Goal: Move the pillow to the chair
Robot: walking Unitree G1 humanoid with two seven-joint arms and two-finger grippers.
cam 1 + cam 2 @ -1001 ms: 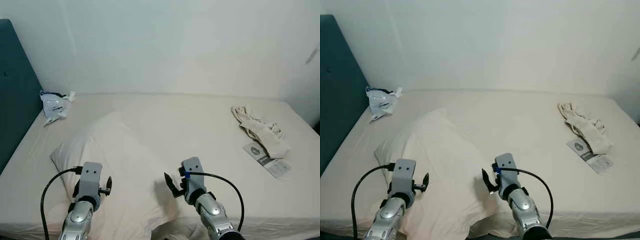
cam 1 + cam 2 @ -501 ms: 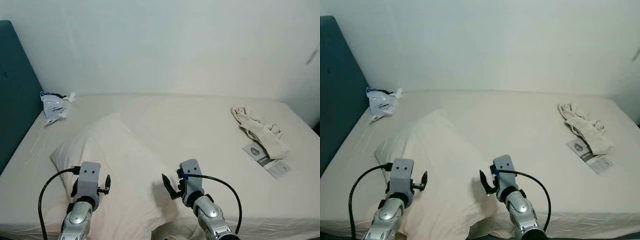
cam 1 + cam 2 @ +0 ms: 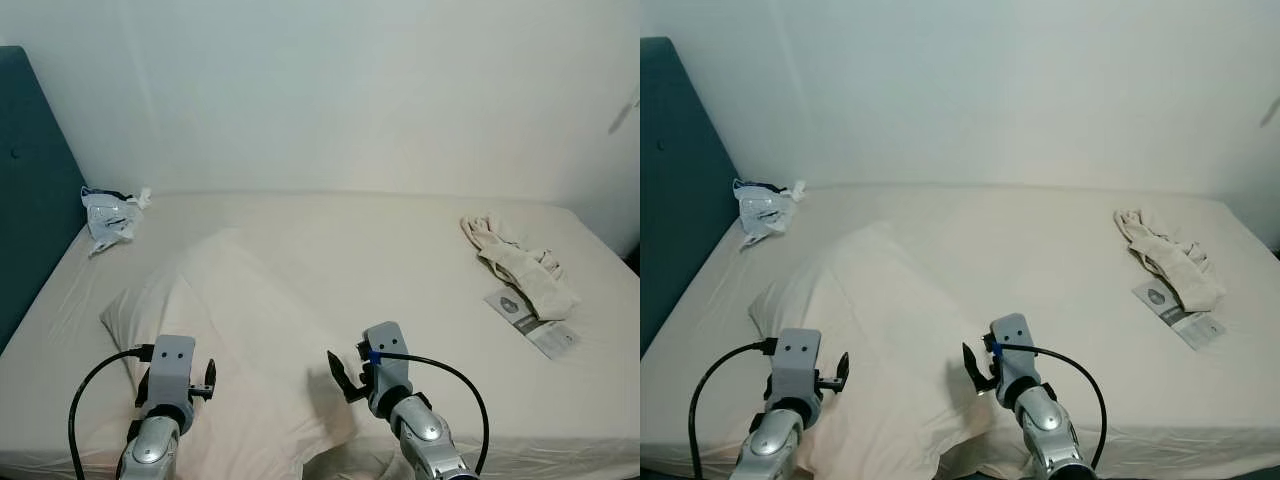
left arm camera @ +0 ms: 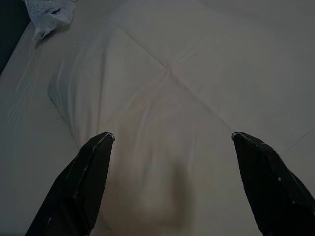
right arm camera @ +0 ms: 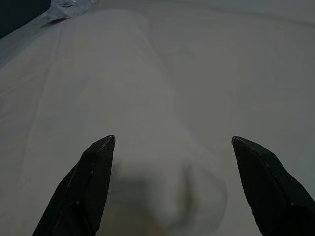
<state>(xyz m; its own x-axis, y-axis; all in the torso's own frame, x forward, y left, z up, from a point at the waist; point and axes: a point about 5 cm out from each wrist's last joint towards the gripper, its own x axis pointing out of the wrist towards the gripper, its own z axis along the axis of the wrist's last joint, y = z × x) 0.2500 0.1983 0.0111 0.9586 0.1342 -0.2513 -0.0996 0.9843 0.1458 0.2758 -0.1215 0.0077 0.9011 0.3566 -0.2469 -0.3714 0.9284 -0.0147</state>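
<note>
Cream pillow (image 3: 235, 340) lies under your left gripper (image 4: 170, 140) and right gripper (image 5: 172, 142), both spread wide, empty.

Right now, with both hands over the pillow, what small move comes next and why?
Probably lower both hands onto the pillow and close. The left hand and right hand are open above its near end, and nothing is gripped yet.

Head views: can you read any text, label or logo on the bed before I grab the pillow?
Leaflet beside the pale cloth, far right of the bed: round emblem and print, too small to read.
Crumpled plastic bag by the headboard: dark markings, unreadable.
Pillow: no text.
Left gripper, right gripper: no markings seen.
</note>
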